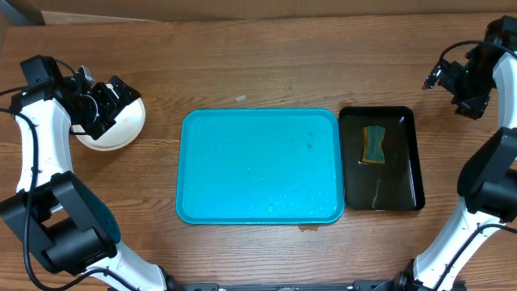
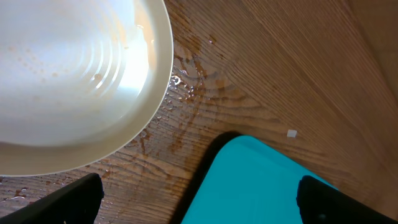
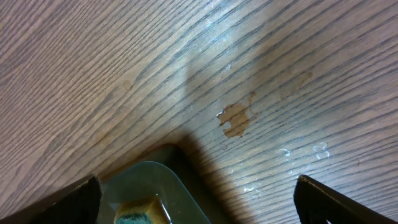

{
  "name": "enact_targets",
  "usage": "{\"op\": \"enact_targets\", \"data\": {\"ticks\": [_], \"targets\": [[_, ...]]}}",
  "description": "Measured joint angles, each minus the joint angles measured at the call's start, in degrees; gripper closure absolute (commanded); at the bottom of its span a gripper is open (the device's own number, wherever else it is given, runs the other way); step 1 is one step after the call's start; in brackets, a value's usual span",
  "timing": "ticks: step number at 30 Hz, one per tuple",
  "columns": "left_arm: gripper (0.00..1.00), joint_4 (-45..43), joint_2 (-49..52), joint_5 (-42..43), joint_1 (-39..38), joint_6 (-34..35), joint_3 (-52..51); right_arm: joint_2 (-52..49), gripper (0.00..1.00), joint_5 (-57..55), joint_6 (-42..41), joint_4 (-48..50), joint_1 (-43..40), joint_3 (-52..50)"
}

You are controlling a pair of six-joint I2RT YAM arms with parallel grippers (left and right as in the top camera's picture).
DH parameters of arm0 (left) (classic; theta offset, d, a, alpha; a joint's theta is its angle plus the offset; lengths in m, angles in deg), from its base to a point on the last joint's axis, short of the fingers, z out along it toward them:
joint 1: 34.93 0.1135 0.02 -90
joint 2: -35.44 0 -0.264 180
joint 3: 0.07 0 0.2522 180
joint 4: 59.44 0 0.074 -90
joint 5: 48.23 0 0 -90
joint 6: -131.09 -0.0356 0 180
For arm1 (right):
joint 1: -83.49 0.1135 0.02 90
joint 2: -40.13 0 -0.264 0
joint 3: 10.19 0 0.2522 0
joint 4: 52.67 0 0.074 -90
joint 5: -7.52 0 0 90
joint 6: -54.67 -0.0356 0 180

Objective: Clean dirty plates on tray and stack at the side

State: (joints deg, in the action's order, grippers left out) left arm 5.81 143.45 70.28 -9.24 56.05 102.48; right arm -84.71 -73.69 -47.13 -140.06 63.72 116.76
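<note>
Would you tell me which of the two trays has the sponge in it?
The smaller black tray, on the right; the sponge lies in it, while the turquoise tray holds only water drops.

A wooden table [image 1: 242, 65] with a marked grain is seen under everything. Toward its right side a narrow black tray [image 1: 402, 174] is laid lengthwise, and a film of clear liquid is held in it. A sponge [image 1: 374, 144], yellow with a teal face, is set in the upper half of that tray, inside the rim. A small white speck [image 1: 240, 99] is seen on the bare wood. In the right wrist view a brownish stain [image 3: 236, 118] is shown just beyond the tray's corner, with wet droplets [image 3: 320, 150] scattered near it. In the left wrist view the wood is streaked by a brownish wet smear [image 2: 186, 87]
</note>
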Motion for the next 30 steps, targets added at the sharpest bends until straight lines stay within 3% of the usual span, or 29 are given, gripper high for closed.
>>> {"op": "enact_targets", "data": {"ticks": [11, 23, 30], "targets": [[0.00, -0.02, 0.02, 0.02, 0.00, 0.00, 0.00, 3.82, 0.00, 0.00, 0.00, -0.09, 0.00, -0.22], [0.01, 0.00, 0.00, 0.02, 0.00, 0.00, 0.00, 41.59, 0.00, -0.02, 0.00, 0.13, 0.46, -0.02], [0.00, 0.00, 0.02, 0.02, 0.00, -0.02, 0.00, 57.90, 0.00, -7.61, 1.86, 3.21, 9.35, 0.11]]}}
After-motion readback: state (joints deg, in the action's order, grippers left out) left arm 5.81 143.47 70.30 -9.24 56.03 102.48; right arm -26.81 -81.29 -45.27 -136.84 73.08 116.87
